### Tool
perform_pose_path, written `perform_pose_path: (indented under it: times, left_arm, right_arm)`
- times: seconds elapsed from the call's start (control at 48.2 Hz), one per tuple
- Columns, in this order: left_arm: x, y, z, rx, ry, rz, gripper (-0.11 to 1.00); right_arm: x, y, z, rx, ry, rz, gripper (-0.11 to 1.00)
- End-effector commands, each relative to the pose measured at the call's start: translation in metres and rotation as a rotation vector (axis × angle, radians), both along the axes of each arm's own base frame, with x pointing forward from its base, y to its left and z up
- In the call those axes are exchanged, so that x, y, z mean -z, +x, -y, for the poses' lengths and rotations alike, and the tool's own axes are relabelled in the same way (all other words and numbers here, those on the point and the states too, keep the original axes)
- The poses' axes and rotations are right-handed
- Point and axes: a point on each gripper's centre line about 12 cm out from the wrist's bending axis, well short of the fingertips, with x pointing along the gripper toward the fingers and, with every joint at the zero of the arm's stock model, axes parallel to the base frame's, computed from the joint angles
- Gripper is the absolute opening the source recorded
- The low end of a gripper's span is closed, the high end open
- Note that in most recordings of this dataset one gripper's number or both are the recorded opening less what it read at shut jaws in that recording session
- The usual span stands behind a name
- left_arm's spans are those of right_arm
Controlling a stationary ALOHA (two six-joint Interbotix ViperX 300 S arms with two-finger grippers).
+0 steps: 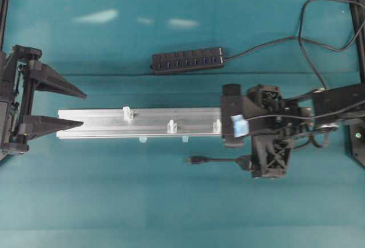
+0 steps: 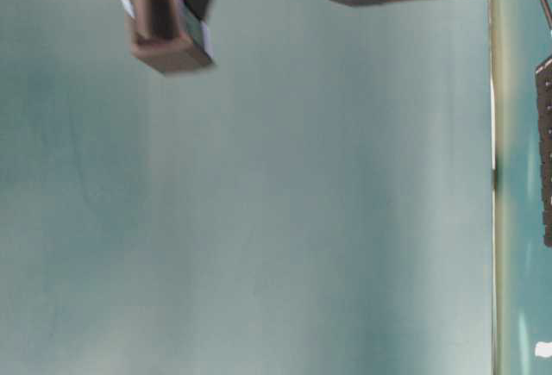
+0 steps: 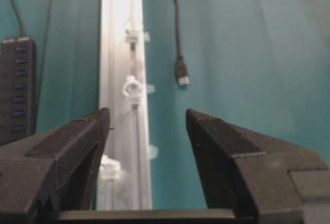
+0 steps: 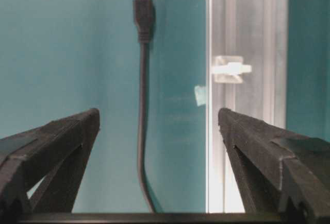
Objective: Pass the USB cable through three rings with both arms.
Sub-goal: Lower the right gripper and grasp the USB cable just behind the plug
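Cable tail hidden under right pincer | rail end covered

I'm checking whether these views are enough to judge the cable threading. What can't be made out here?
- Overhead view: the right arm covers the rail's right end and part of the cable.
- Table-level view: blurred; cable plug, rail and rings are not shown.
- Left wrist view: the nearest ring is partly behind a finger.
- Right wrist view: only one ring shows.
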Motion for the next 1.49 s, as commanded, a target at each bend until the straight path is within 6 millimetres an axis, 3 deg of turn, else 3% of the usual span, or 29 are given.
perform_pose_path:
  times: [0.0,0.353,1.474]
  left_arm:
    - [-0.002,0.001,0.000,0.002,0.001,0.006,0.69]
    - [0.000,0.000,0.000,0.003,0.004,0.003,0.69]
    - [-0.004,0.001,-0.002,-0.009,0.003,0.017,0.68]
  right_arm:
    - [0.000,0.010,-0.002,0.000,0.001,-0.005,0.86]
    - [0.027,0.024,-0.012,-0.016,-0.003,-0.069,0.73]
    - [0.098,0.043,-0.018,0.027,-0.005,-0.136,0.69]
